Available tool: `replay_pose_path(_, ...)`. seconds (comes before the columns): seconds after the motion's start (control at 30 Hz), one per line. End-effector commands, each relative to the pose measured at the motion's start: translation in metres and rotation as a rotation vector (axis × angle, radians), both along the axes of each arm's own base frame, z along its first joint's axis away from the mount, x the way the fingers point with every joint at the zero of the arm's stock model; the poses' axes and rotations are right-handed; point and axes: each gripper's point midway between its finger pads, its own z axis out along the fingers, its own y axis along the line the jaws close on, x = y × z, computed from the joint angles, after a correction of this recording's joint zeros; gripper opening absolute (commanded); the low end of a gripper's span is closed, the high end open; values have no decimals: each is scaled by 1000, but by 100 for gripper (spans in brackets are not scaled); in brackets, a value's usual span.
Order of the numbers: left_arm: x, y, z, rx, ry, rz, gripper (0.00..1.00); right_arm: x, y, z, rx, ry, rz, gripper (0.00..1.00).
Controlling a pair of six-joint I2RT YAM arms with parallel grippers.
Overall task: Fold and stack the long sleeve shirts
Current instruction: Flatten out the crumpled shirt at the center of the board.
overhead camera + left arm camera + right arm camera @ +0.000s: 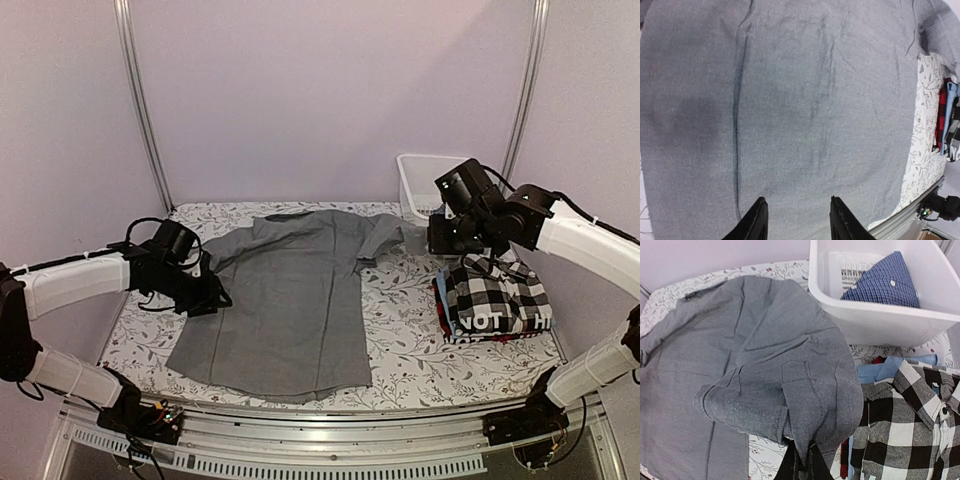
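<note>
Only the right wrist view shows the blue shirt [885,285] in the white bin [880,325] and the right gripper [801,462] clamped on a fold of the grey shirt [290,300], which lies mid-table, collar far, hem near, while the left gripper [797,220] gapes empty above it.

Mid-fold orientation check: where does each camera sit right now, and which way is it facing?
Top external: above and behind the bases, looking down over the table; both arms show, left gripper and right gripper.
Left wrist: on the left arm, looking down across the grey shirt; its open fingers at the bottom.
Right wrist: faces the white bin and checked shirt; its fingers pinch the grey sleeve.
Shared: all three see the grey shirt.
</note>
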Motion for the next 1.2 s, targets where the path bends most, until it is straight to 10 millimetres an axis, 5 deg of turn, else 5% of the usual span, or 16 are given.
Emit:
replay_pose_path(0.0, 25, 14, 13, 52, -40, 13, 42, -20, -20, -63, -141, 173, -37, 6)
replay_pose_path(0.1, 52, 21, 33, 50, -93, 48, 43, -24, -25, -74, -184, 204, -57, 12)
replay_pose_path(0.2, 78, 34, 46, 65, -132, 104, 43, -20, -24, -63, -178, 182, -75, 34)
replay_pose_path(0.33, 105, 60, 50, 94, -155, 195, 48, -16, 11, -28, -94, 93, 7, 58)
replay_pose_path(0.43, 120, 85, 47, 115, -156, 264, 49, -19, 54, -20, -17, 63, 138, 67)
replay_pose_path(0.63, 146, 138, 34, 185, -121, 378, 49, -13, 121, -48, 65, 88, 315, 66)
replay_pose_path(0.87, 135, 218, 1, 256, -34, 538, 52, -11, 159, -76, 122, 128, 419, 65)
replay_pose_path(1.0, 137, 239, -19, 236, 0, 566, 53, -13, 170, -89, 134, 150, 454, 65)
replay_pose_path(1.17, 141, 241, -47, 174, 66, 582, 52, -17, 177, -103, 135, 179, 477, 64)
